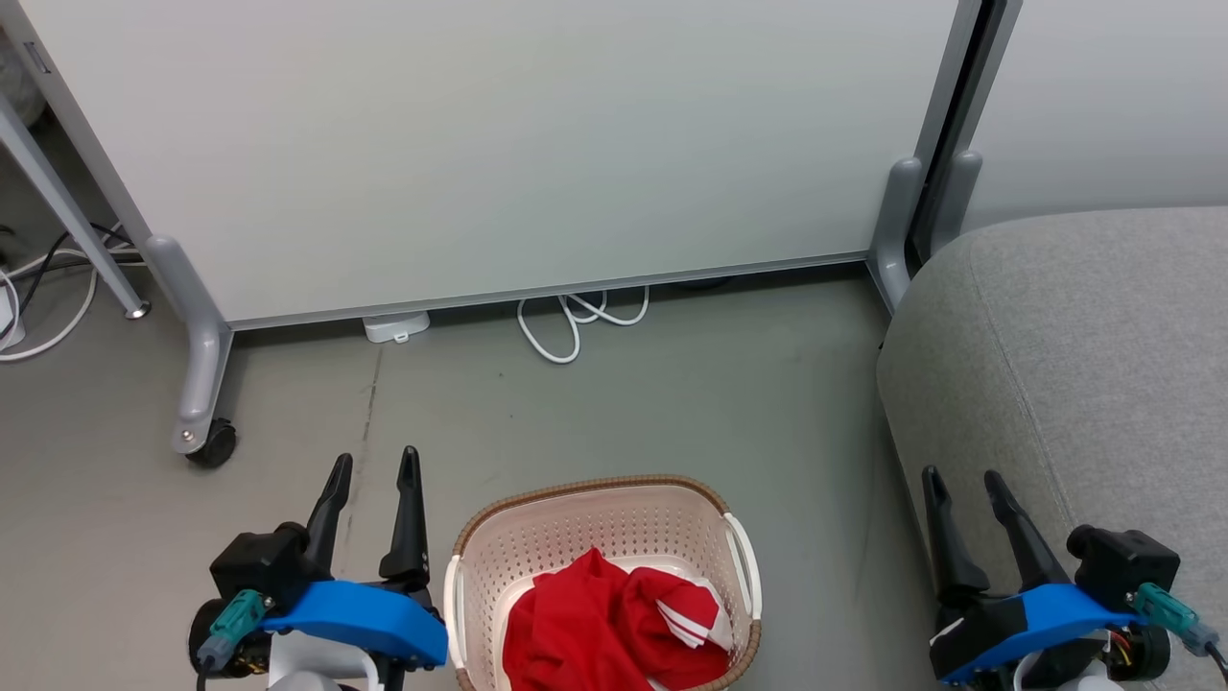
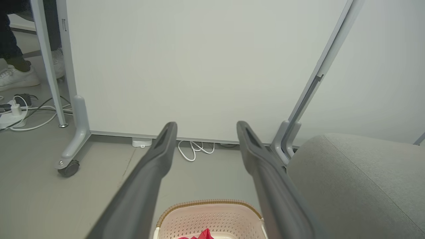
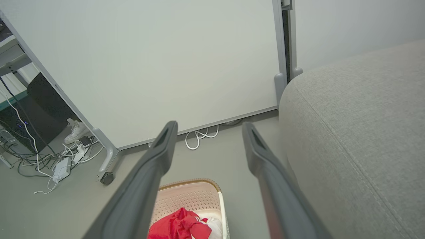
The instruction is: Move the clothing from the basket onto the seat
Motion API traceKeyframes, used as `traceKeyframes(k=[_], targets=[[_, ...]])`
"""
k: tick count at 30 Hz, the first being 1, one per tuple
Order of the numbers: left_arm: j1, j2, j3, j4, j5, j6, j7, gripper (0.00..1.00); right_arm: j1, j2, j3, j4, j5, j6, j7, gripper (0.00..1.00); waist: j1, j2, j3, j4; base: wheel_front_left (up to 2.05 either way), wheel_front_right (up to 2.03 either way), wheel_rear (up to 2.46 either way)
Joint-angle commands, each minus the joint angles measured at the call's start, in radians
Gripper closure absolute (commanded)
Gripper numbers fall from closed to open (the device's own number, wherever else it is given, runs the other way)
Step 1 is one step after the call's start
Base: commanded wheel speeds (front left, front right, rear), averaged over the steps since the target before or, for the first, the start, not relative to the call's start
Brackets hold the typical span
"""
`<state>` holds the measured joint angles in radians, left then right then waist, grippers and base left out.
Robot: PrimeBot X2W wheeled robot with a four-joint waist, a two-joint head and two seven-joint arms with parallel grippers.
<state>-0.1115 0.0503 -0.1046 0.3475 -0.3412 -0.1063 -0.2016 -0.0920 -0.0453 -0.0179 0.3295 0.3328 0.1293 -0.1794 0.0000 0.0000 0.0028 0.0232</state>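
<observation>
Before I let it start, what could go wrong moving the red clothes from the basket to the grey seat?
The plain red fabric garment and the red white-striped garment lie bunched together, so the left tool may drag both and drop one on the floor. The cream perforated plastic basket could lift with them.

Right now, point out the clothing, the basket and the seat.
clothing (image 1: 595,624), head view, middle of the red heap.
basket (image 1: 595,521), head view, perforated back wall.
seat (image 1: 1103,345), head view, grey top surface.
</observation>
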Motion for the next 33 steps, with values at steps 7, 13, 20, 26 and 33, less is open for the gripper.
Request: traceKeyframes(k=[7,13,20,26,33], targets=[[-0.026,0.002,-0.011,0.010,0.068,-0.005,-0.022,0.00,-0.014,-0.007,-0.003,0.000,-0.075,0.002,-0.019,0.00,0.0000,0.0000,-0.001,0.006,0.00,0.00,0.00],[-0.031,0.002,-0.019,0.018,0.116,-0.006,-0.033,0.00,-0.015,-0.007,-0.001,0.004,-0.119,0.002,-0.029,0.00,0.0000,0.0000,0.001,0.009,0.00,0.00,0.00],[-0.036,0.002,-0.023,0.023,0.166,-0.009,-0.047,0.00,-0.017,-0.007,0.005,0.006,-0.168,0.002,-0.042,0.00,0.0000,0.0000,0.004,0.010,0.00,0.00,0.00],[-0.037,0.002,-0.026,0.023,0.200,-0.009,-0.056,0.00,-0.018,-0.008,0.006,0.007,-0.204,0.002,-0.051,0.00,0.0000,0.0000,0.005,0.011,0.00,0.00,0.00],[-0.038,0.002,-0.021,0.022,0.226,-0.010,-0.065,0.00,-0.021,-0.008,-0.001,0.010,-0.228,0.002,-0.062,0.00,0.0000,0.0000,0.004,0.014,0.00,0.00,0.00]])
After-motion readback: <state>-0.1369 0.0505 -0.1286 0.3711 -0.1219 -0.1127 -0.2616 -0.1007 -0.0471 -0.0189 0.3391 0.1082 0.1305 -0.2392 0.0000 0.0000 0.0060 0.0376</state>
